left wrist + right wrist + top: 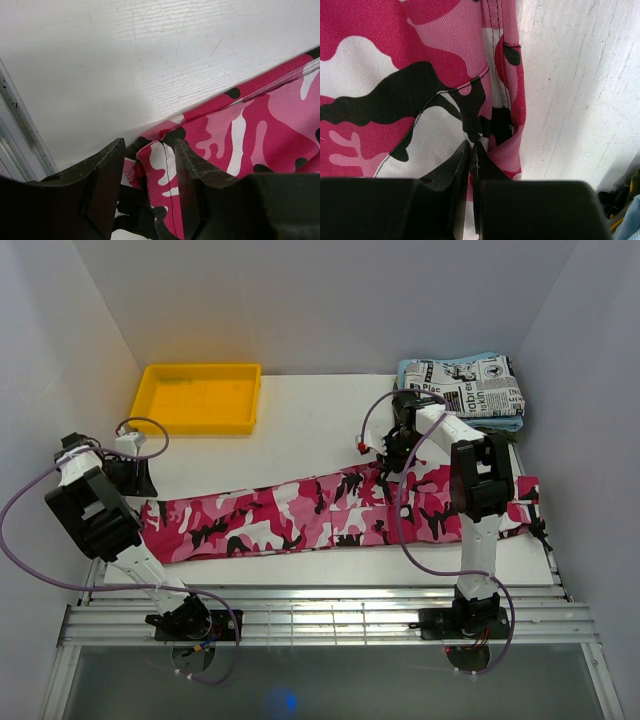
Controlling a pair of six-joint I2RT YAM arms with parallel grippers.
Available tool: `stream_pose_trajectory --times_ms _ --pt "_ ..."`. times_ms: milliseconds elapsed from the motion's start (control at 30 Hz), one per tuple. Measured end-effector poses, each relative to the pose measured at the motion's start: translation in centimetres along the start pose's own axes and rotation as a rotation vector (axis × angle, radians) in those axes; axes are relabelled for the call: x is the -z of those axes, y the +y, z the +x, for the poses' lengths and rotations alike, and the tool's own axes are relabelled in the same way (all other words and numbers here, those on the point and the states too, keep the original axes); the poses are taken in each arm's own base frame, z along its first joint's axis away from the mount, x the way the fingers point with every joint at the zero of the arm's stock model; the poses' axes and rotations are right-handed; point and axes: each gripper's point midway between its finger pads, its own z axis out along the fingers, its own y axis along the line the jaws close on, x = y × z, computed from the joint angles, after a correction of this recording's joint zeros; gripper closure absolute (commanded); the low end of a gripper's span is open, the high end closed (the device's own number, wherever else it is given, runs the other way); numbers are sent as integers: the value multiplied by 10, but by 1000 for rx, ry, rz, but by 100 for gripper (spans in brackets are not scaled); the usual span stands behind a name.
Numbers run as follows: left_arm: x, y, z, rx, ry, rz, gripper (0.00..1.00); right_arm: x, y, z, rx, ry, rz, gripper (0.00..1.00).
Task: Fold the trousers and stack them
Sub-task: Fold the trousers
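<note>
The pink camouflage trousers [280, 520] lie flat across the table from left to right. My left gripper [140, 485] is at their left end. In the left wrist view it [150, 142] is open, with a raised fold of the trouser hem [165, 170] between the jaws, against the right finger. My right gripper [385, 462] is at the trousers' far edge, right of centre. In the right wrist view it [472, 145] is shut, pinching the edge of the trousers [395, 60] just above the white table.
A yellow tray [200, 425] stands at the back left. A folded newspaper-print garment [470, 385] lies on a light blue cloth [500, 424] at the back right, just behind my right gripper. Metal rails [320, 615] run along the near table edge. White walls close in three sides.
</note>
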Motion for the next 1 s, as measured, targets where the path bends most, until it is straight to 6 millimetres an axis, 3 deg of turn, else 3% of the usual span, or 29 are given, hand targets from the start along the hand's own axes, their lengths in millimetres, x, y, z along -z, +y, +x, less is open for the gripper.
stream_pose_trajectory --times_ms 233,467,1000 --pt "-6 -2 8 6 23 0 69 0 0 0 1 4 0 92" --pt "-11 -4 19 29 54 6 100 -1 0 1 -1 6 -2 92" --pt "11 22 29 100 26 -83 100 -1 0 0 0 5 -1 92"
